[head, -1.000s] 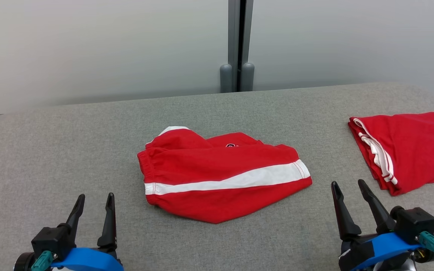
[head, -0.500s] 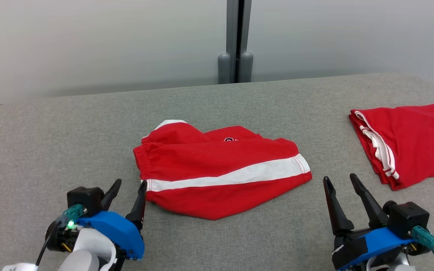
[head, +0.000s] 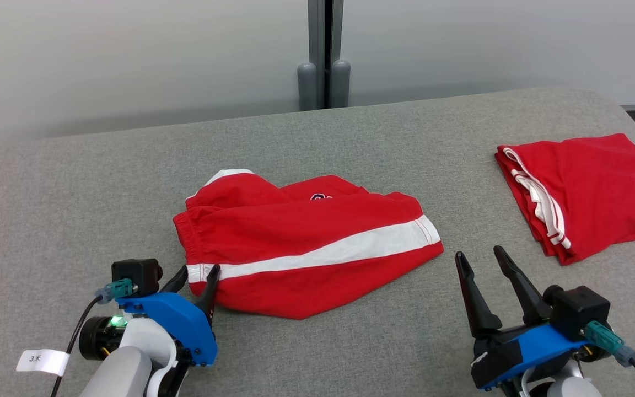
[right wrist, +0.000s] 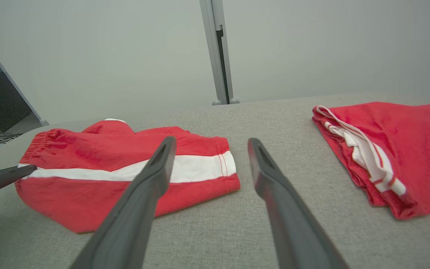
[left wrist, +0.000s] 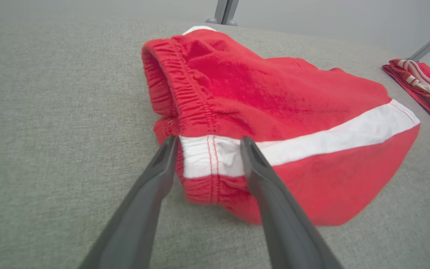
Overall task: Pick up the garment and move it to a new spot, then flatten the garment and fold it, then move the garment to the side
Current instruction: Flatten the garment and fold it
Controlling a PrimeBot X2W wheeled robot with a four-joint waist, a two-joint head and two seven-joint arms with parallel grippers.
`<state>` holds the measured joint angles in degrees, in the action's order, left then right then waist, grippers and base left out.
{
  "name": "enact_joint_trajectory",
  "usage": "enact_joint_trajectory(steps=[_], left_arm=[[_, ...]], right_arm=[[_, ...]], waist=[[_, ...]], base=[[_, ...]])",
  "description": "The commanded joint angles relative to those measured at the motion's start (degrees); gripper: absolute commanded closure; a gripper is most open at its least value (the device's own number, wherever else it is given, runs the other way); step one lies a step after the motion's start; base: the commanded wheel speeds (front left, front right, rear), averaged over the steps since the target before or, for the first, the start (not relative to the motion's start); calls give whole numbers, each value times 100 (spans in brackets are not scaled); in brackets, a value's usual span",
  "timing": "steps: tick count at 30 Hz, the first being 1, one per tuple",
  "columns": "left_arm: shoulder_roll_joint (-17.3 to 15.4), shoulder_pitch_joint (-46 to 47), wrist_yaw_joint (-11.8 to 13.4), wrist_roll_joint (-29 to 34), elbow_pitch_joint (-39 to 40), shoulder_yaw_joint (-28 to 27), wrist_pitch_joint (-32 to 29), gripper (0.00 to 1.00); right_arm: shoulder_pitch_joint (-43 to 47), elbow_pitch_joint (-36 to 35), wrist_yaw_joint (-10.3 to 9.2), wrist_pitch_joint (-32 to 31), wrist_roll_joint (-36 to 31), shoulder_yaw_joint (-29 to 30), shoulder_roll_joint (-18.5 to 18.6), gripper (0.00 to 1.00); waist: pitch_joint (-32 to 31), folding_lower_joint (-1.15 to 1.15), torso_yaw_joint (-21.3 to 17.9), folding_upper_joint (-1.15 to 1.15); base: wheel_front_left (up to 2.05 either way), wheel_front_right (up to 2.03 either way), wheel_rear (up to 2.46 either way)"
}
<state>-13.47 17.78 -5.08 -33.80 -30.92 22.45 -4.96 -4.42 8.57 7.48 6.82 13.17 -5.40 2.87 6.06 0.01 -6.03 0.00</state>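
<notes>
Within the last second the left pincer (head: 199, 270) has moved in to the 8 o'clock corner of the red shorts with a white side stripe (head: 295, 237), which lie in the middle of the grey fabric-topped desk (head: 75, 182). Its fingers stand apart, straddling the stripe's waistband end, not yet closed. The right pincer (head: 478, 252), also apart, waits off the cloth at 4 o'clock. The pick-up looks about to begin.

The left gripper (head: 200, 270) has advanced to the red shorts (head: 306, 242), now open astride their striped corner.
</notes>
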Motion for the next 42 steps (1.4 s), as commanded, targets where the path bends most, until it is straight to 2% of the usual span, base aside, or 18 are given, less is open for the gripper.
enact_joint_trajectory(steps=[1,2,8,12,16,21,26,33,34,35,36,37,38,39,42], left_arm=[[7,119,-21,-31,-58,-2,-8,63],[12,140,-33,-43,-90,3,6,100],[0,166,-75,-46,-122,15,264,100],[-31,76,-56,44,-12,65,448,100],[-28,41,-10,115,84,113,573,100],[16,178,-40,159,98,214,576,100],[35,281,-58,161,81,273,611,100],[21,357,-62,137,116,303,633,100],[15,363,-59,133,119,304,632,100],[10,367,-55,128,125,307,634,100],[4,369,-50,126,131,308,638,100],[0,365,-46,121,134,308,641,100],[-6,362,-44,114,138,309,640,100],[-13,358,-40,104,140,307,644,100],[-20,332,-15,65,155,278,666,100]], right_arm=[[-84,19,3,8,-9,-36,4,0],[-119,30,3,-3,-15,-63,4,0],[-562,146,3,-210,-28,-183,4,0],[-1155,531,2,-941,103,-79,4,0],[-1764,1249,3,-1840,34,224,4,0],[-2350,2209,3,-2549,-52,567,4,0],[-2726,2863,3,-2806,-41,466,3,0],[-2988,3236,3,-2592,258,-5,5,0],[-3016,3261,3,-2532,263,-54,6,9],[-3034,3289,3,-2488,290,-101,7,28],[-3051,3325,3,-2459,317,-143,6,53],[-3071,3343,3,-2426,312,-208,5,68],[-3090,3363,3,-2393,309,-269,4,93],[-3105,3372,3,-2356,329,-329,4,100],[-3150,3408,3,-2183,257,-326,9,100]], waist=[[23,-1,5,0],[36,-1,9,0],[170,-1,69,0],[285,-1,144,0],[408,-1,265,0],[526,-1,431,0],[604,-1,502,0],[643,-1,455,0],[641,-1,444,0],[639,-1,435,0],[636,-1,426,0],[632,-1,419,0],[628,-1,413,0],[623,-1,407,0],[598,-1,388,0]], base=[[0,0,0],[0,0,0],[0,0,0],[0,0,0],[0,0,0],[0,0,0],[0,0,0],[0,0,0],[0,0,0],[0,0,0],[0,0,0],[0,0,0],[0,0,0],[0,0,0],[0,0,0]])
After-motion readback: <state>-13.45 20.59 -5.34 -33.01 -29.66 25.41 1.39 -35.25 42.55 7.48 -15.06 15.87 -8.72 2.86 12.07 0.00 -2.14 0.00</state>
